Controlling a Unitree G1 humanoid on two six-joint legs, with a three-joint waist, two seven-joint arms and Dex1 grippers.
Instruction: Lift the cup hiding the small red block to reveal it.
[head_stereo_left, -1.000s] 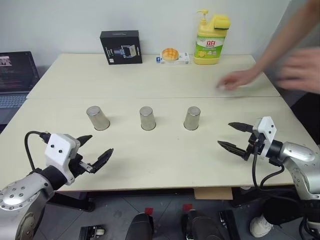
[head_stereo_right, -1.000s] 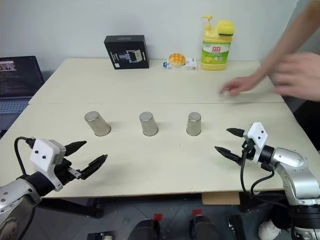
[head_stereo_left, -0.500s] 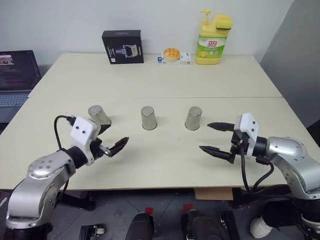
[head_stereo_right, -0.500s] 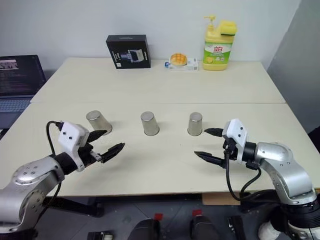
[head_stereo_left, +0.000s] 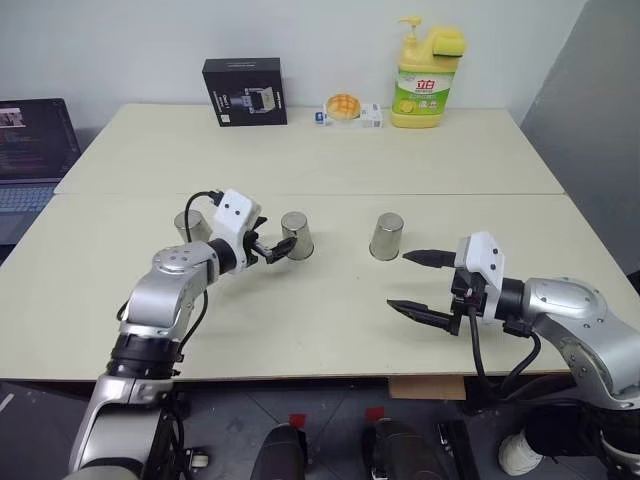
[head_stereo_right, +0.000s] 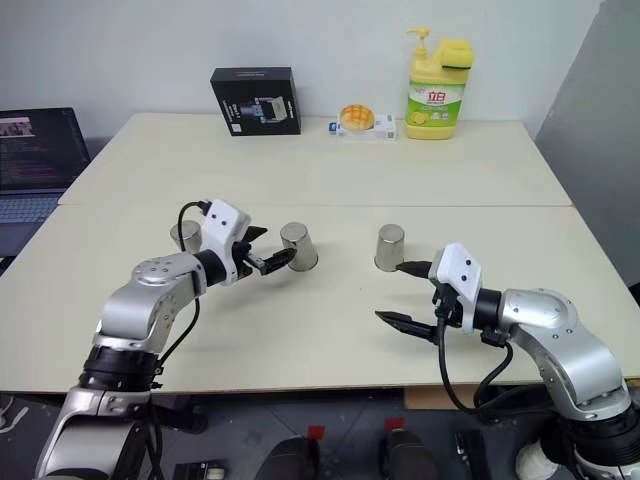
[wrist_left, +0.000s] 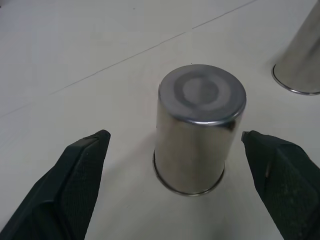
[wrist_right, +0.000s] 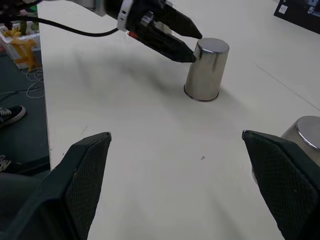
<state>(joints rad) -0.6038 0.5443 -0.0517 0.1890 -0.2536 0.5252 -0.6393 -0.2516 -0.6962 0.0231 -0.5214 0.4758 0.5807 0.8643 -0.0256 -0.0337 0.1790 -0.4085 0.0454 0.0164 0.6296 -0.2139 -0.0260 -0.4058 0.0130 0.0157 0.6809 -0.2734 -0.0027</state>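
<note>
Three steel cups stand upside down in a row on the pale table (head_stereo_left: 420, 150). The middle cup (head_stereo_left: 297, 235) is the one at which the left gripper (head_stereo_left: 268, 248) points; its two black fingers are spread wide and stand on either side of this cup, near it but not touching. In the left wrist view the cup (wrist_left: 200, 127) stands upright on its rim between the two fingers (wrist_left: 70, 190), with a clear gap on each side. The left cup (head_stereo_left: 187, 226) is partly hidden behind the left arm. The right cup (head_stereo_left: 386, 236) stands apart from the others, and the right gripper (head_stereo_left: 418, 283) hovers just in front of it, to its right side, also with the fingers spread and nothing between them. The small red block cannot be seen; which cup covers it I cannot tell. At the far edge of the table there are a black box (head_stereo_left: 245, 92), a yellow dish soap bottle (head_stereo_left: 420, 80) and a small packet (head_stereo_left: 345, 110). A laptop (head_stereo_left: 35, 150) stands on the left.
</note>
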